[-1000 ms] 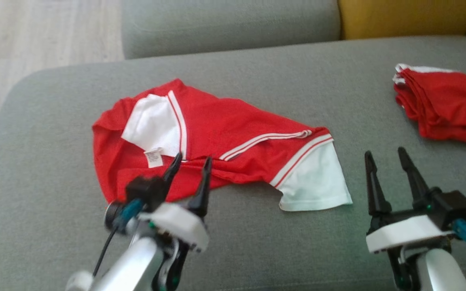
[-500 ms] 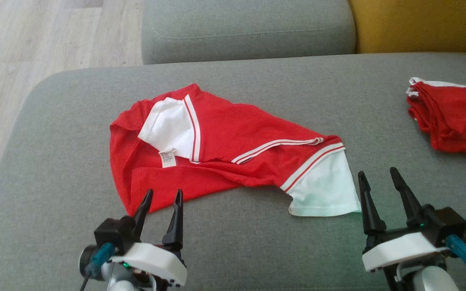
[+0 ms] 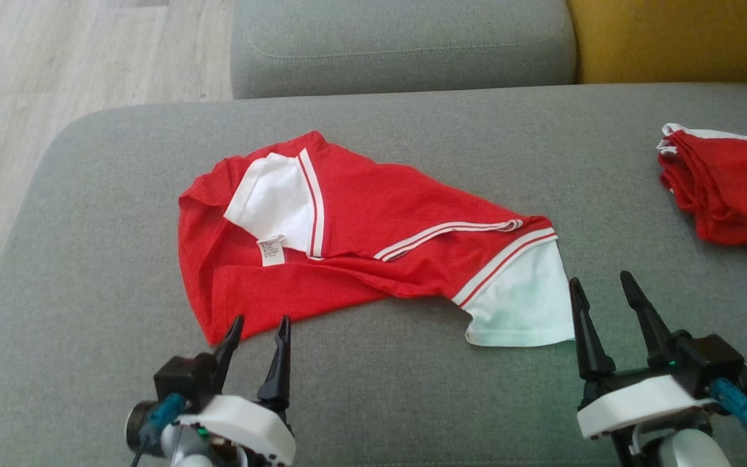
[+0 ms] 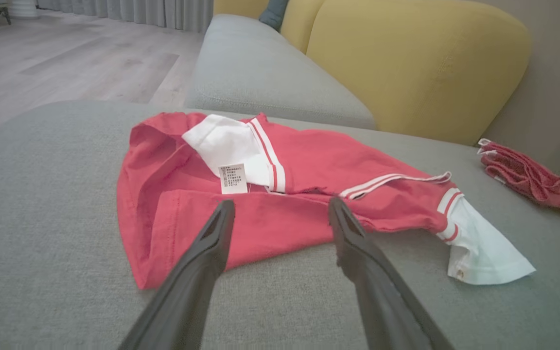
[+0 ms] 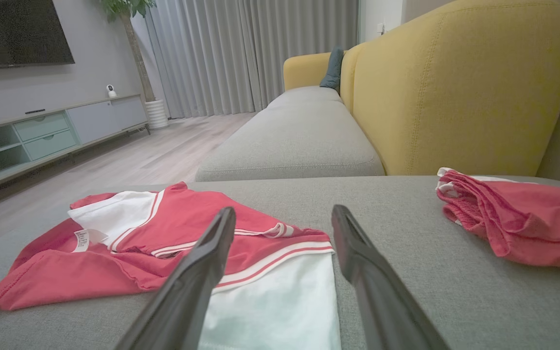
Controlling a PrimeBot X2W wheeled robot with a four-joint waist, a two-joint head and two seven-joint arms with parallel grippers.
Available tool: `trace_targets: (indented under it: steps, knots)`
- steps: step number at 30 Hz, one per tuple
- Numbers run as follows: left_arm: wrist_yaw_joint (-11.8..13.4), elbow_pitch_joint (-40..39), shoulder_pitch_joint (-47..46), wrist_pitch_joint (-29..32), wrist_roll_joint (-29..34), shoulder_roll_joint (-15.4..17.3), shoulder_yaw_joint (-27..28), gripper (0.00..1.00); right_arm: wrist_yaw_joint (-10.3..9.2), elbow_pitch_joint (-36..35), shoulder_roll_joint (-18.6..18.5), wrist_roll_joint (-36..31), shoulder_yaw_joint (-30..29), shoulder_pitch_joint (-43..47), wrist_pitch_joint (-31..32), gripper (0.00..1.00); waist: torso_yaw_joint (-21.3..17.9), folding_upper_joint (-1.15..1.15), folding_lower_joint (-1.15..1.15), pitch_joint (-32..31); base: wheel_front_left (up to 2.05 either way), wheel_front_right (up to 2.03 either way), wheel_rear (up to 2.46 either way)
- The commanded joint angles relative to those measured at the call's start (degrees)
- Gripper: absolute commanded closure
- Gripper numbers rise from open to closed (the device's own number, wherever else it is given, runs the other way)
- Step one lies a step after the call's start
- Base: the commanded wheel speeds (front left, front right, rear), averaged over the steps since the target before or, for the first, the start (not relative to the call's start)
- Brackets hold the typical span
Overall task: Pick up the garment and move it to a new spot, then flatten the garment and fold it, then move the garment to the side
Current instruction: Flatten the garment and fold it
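two grippers: left gripper [image 3: 260, 322] and right gripper [image 3: 600, 280], fingers spread wide, clamped on nothing
garment [image 3: 373, 220]: red with white sleeves, crumpled and partly turned over, lying on the middle of the grey cushion [image 3: 412, 117]
left gripper place: at the cushion's near edge, tips just by the garment's near red corner
right gripper place: at the cushion's near edge, just beside the white sleeve [image 3: 522, 311]
other pile [image 3: 730, 188]: red cloth, bunched at the cushion's right end, well apart
step in hand: likely the first pick-up, nothing lifted yet
next move: lower onto an edge, pinch cloth without catching cushion fabric, lift clear
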Motion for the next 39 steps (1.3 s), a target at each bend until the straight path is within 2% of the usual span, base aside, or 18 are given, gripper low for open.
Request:
trace_targets:
  steps: [1,9,16,23,26,27,28,29,30,39]
  knots:
    - [-0.4,-0.5,-4.7,0.1,0.4,0.3,2.4,0.0,-0.05,-1.9,-0.3,0.4,1.6,-2.5,-0.3,0.0,-0.3,0.0,0.0,0.7,0.0,0.0,0.0]
    - [-0.7,6.4,-14.4,4.5,0.6,0.5,2.9,0.0,-0.05,-2.5,-0.3,0.2,2.1,-4.9,-0.6,0.0,-1.5,0.0,0.0,5.2,0.0,0.0,0.0]
    - [-1.4,16.0,-24.2,8.9,-1.1,-0.6,4.0,0.0,-0.05,-2.7,-0.3,-0.2,2.4,-7.9,-1.0,0.0,-3.1,0.0,0.0,10.9,0.0,0.0,0.0]
    - [-0.6,23.7,-30.4,8.9,-1.3,-0.5,5.2,0.0,-0.05,-2.1,-0.3,-0.3,2.1,-9.8,-1.9,0.0,-4.0,0.0,0.0,14.2,0.0,0.0,0.0]
    - [-1.2,25.9,-31.8,8.6,-1.5,-0.8,5.0,0.0,-0.05,-1.8,-0.3,-0.3,2.1,-10.3,-2.3,0.0,-4.2,0.0,0.0,15.0,0.0,0.0,0.0]
    - [-1.4,26.5,-32.1,8.3,-1.6,-0.9,4.9,0.06,-0.05,-1.7,-0.3,-0.3,2.0,-10.5,-2.4,0.0,-4.2,0.0,0.0,15.1,0.0,0.0,0.0]
    - [-1.7,27.1,-32.4,8.1,-1.6,-0.9,4.8,0.4,-0.05,-1.6,-0.3,-0.2,2.0,-10.6,-2.5,0.0,-4.2,0.0,0.0,15.2,0.0,0.0,0.0]
    - [-2.0,27.5,-32.7,7.8,-1.6,-1.0,4.7,0.84,-0.05,-1.5,-0.3,-0.2,2.0,-10.7,-2.5,0.0,-4.2,0.0,0.0,15.3,0.0,0.0,0.0]
    - [-2.3,27.9,-32.9,7.4,-1.7,-1.1,4.5,1.0,-0.05,-1.4,-0.3,-0.1,1.9,-10.9,-2.6,0.0,-4.1,0.0,0.0,15.4,0.0,0.0,0.0]
    - [-3.4,27.0,-32.0,2.4,-0.5,-1.4,2.9,1.0,-0.05,-0.5,-0.3,0.0,0.7,-10.8,-3.2,0.0,-2.3,0.0,0.0,13.8,0.0,0.0,0.0]
